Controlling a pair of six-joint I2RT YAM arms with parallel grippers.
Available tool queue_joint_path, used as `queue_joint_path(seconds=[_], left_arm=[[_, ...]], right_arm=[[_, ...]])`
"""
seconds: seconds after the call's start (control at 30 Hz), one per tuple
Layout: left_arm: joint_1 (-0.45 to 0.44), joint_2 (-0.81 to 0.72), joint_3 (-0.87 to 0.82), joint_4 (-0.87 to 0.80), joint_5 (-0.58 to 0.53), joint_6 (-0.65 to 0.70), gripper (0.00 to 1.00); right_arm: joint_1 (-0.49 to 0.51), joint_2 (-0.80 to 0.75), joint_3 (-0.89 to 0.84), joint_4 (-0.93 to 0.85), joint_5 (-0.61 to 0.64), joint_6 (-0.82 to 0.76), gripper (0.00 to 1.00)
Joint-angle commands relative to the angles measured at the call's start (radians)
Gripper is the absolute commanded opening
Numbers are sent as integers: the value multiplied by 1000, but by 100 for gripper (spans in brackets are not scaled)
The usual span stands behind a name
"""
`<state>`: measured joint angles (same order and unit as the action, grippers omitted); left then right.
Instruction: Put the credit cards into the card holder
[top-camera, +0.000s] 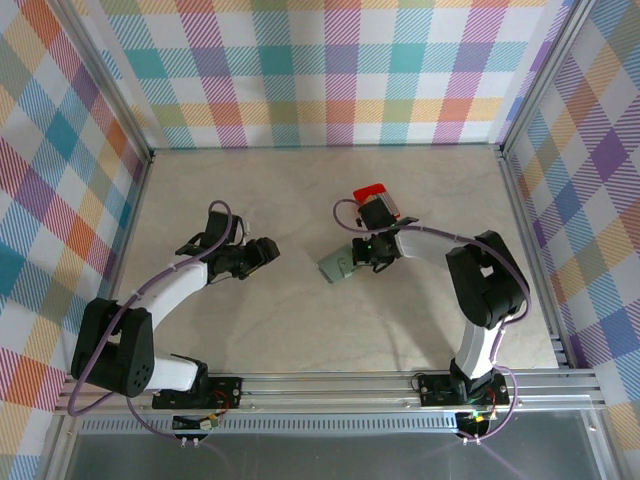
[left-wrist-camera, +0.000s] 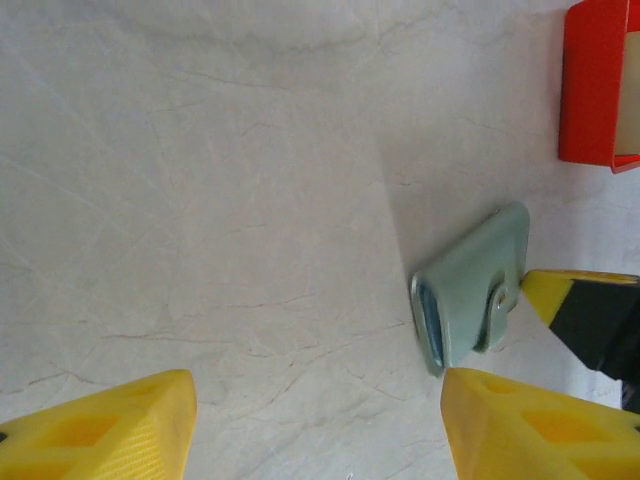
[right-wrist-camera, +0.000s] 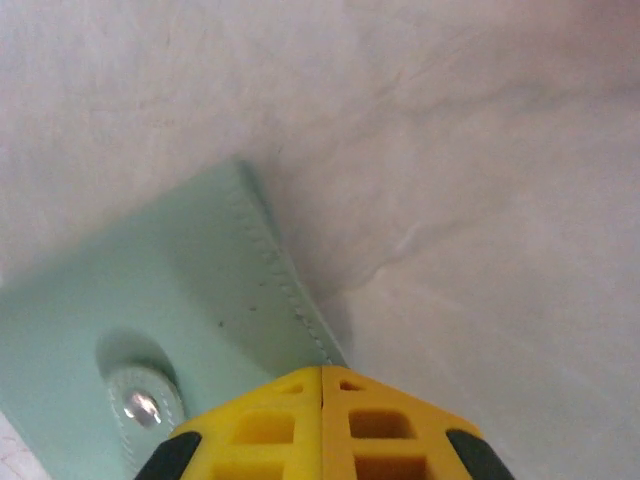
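Pale table (top-camera: 300, 330): the card holder (top-camera: 338, 264) is laid closed in the middle.
Right claw (right-wrist-camera: 321, 375) is shut at its edge; left claw (left-wrist-camera: 315, 400) is held wide, empty. Likely light, slippery; best pinched by one edge.

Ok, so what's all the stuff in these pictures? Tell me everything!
wallet: one, grey-green, lying folded near the middle of the table, silver snap on its tab
box: one, red, just behind the wallet, farther from the arm bases
table: one, pale marbled beige, under everything
walls: three, checked in many colours, at the back and both sides
left arm: one, white and black, on the left of the table
right arm: one, white and black, reaching to the wallet
left claw: one, yellow fingers, open, nothing in it, left of the wallet
right claw: one, yellow and black, shut, tips at the wallet's edge
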<state>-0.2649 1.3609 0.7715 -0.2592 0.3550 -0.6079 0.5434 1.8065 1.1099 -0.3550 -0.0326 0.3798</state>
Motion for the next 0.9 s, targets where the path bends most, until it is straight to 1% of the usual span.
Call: queue_joint_path(seconds=[0.0,0.07,0.2,0.27,0.6,0.87], left_arm=[[9,6,23,18,19,19,66],[9,8,12,27,18,17,66],[9,6,-10,56,34,4,66],[9,0,-22,70,40,-1,66],[9,-50,-67,99,51,-8,67],[9,-71,-77,117,68,-25,68]], right_arm=[[23,-50,73,-9,-56,-17,0],[35,-31,119,1,-73,-10,0],[69,67,246,-56,-69,-18,0],[87,97,273,-65,-69,-14,0],[135,181,300,-106,-98,-16,0],[150,155,214,-107,-125,-23,0]])
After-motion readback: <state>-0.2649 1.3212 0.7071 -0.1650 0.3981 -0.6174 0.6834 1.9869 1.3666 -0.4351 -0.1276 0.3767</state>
